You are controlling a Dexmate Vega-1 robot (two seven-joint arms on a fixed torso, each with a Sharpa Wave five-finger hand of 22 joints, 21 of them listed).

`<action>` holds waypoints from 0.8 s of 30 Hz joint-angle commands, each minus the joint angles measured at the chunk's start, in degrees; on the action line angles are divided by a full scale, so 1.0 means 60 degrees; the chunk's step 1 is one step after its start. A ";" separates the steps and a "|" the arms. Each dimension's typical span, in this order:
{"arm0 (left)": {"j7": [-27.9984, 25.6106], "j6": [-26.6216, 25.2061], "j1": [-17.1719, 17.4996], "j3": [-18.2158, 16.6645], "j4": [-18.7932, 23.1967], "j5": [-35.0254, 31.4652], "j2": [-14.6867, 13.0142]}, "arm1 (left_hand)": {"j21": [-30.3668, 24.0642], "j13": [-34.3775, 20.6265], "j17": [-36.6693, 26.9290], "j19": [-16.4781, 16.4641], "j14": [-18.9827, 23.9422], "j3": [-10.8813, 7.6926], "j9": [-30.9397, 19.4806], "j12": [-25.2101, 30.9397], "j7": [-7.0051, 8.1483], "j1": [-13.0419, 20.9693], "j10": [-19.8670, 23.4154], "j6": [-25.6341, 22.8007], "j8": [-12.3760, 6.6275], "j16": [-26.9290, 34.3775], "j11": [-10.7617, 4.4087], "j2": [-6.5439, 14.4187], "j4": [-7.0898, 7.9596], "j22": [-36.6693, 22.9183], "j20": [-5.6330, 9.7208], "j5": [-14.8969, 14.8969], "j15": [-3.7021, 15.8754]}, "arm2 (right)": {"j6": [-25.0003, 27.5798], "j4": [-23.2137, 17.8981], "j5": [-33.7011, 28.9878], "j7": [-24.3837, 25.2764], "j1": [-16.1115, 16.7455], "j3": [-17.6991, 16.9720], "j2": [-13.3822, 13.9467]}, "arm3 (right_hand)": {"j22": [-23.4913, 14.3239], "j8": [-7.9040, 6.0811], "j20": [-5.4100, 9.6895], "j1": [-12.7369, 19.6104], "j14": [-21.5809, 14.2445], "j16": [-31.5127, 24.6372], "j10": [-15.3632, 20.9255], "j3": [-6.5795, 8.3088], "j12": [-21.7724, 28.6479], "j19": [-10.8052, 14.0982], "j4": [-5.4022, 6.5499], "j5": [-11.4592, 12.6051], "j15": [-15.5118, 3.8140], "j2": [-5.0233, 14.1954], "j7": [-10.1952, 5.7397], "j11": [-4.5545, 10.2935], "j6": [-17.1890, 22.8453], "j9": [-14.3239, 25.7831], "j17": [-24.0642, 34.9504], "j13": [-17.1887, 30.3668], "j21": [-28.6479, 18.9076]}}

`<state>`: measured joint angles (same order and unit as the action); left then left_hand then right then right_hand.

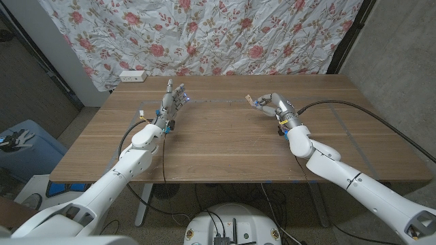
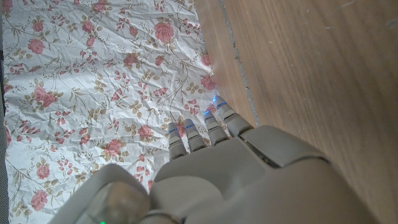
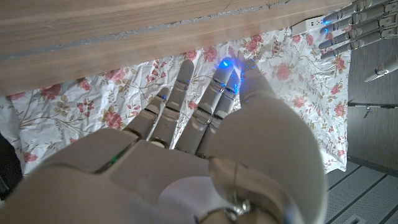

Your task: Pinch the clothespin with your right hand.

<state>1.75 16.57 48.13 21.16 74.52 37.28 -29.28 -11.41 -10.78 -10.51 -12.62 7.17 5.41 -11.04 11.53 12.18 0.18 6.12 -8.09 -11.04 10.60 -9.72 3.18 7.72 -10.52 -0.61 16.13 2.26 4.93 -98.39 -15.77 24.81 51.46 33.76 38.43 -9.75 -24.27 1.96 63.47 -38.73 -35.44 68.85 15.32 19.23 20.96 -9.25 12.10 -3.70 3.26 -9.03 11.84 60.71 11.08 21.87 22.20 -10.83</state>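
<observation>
On the far side of the wooden table [image 1: 225, 136], toward my right, I see the right hand [image 1: 271, 105] raised a little off the wood with its fingers curled in, and a small pale clothespin [image 1: 251, 101] poking out from its fingertips toward the table's middle. From the head view I judge that the thumb and a finger have it pinched; the piece is tiny, so I cannot make out which end is caught. In the right wrist view the right hand's fingers [image 3: 214, 99] lie close together with a blue glow at the tips, and the pin itself is hidden behind them.

The left hand [image 1: 172, 101] is held level near the far edge, fingers apart and pointing forward, holding nothing.

I expect the clothespin to be very light, stiff, probably wooden, with a spring that pushes back. The place to squeeze is the 2 tail ends behind the spring, not the jaw end. Smooth sides could let it twist or pop out if I press off-centre, so I would keep the pressure square and steady.

Behind the table hangs a floral cloth [image 1: 204, 34], and a white power strip [image 1: 132, 76] lies at the far left corner.
</observation>
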 commanded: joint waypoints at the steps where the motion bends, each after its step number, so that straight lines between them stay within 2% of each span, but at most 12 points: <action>1: 0.0001 0.0004 -0.0001 0.0002 -0.0004 -0.0001 0.0002 | -0.0069 -0.0020 -0.0035 -0.0058 0.0080 -0.0008 -0.0047 0.0057 0.0083 0.0006 0.0023 -0.0006 -0.0061 0.0047 -0.0078 0.0054 0.0053 -0.0023 0.0011 0.0076 0.0063 | -0.0138 0.0062 0.0049 0.0086 0.0086 -0.0074 -0.0033 | -0.0021 -0.0006 0.0331 0.0329 -0.0149 -0.0033 0.0011 -0.0018 0.0096 0.0028 0.0063 0.0056 -0.1608 0.0308 -0.0415 -0.0034 0.0461 0.0043 0.0033 0.0104 -0.0038; 14: 0.0001 0.0003 -0.0001 0.0002 -0.0005 0.0000 0.0003 | -0.0070 -0.0020 -0.0035 -0.0060 0.0082 -0.0007 -0.0047 0.0061 0.0083 0.0006 0.0033 -0.0002 -0.0059 0.0048 -0.0063 0.0053 0.0053 -0.0023 0.0012 0.0075 0.0060 | -0.0528 0.0067 0.0201 0.0027 0.0218 -0.0209 0.0125 | -0.0026 0.0005 0.0306 0.0331 -0.0268 0.0053 -0.0022 -0.0089 0.0173 0.0162 0.0123 0.0096 -0.1585 0.0294 -0.0423 -0.0018 0.0463 0.0050 0.0075 0.0323 -0.0087; 17: 0.0002 0.0005 -0.0002 0.0002 -0.0007 -0.0001 0.0003 | -0.0069 -0.0020 -0.0035 -0.0058 0.0082 -0.0008 -0.0047 0.0060 0.0083 0.0006 0.0031 -0.0002 -0.0059 0.0048 -0.0056 0.0053 0.0053 -0.0023 0.0010 0.0076 0.0054 | -0.0440 -0.0014 0.0195 0.0010 0.0271 -0.0244 0.0149 | -0.0027 0.0000 0.0169 0.0319 -0.0244 0.0135 -0.0035 -0.0119 0.0188 0.0303 0.0134 0.0095 -0.1575 0.0270 -0.0425 0.0001 0.0490 0.0051 0.0074 0.0400 -0.0132; 24: 0.0001 0.0004 -0.0001 0.0002 -0.0006 0.0000 0.0003 | -0.0070 -0.0020 -0.0035 -0.0061 0.0081 -0.0008 -0.0047 0.0055 0.0083 0.0006 0.0019 -0.0004 -0.0060 0.0048 -0.0073 0.0053 0.0053 -0.0023 0.0010 0.0076 0.0063 | -0.0522 -0.0071 0.0244 -0.0071 0.0337 -0.0316 0.0240 | -0.0027 0.0013 0.0033 0.0226 -0.0182 0.0262 -0.0053 -0.0166 0.0181 0.0373 0.0177 0.0075 -0.1537 0.0238 -0.0440 0.0026 0.0479 0.0045 0.0052 0.0463 -0.0137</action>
<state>1.75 16.57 48.12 21.17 74.52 37.28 -29.27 -11.41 -10.78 -10.52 -12.62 7.17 5.42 -11.04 11.53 12.18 0.18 6.12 -8.09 -11.04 10.60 -9.72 3.18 7.72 -10.52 -0.61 16.13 2.25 2.53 -98.21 -14.71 25.01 52.81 32.52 39.09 -9.73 -23.91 2.35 63.47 -39.64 -34.10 68.74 14.37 20.14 22.62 -8.46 12.12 -3.78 3.26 -9.04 11.76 60.70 11.08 22.07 24.74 -11.27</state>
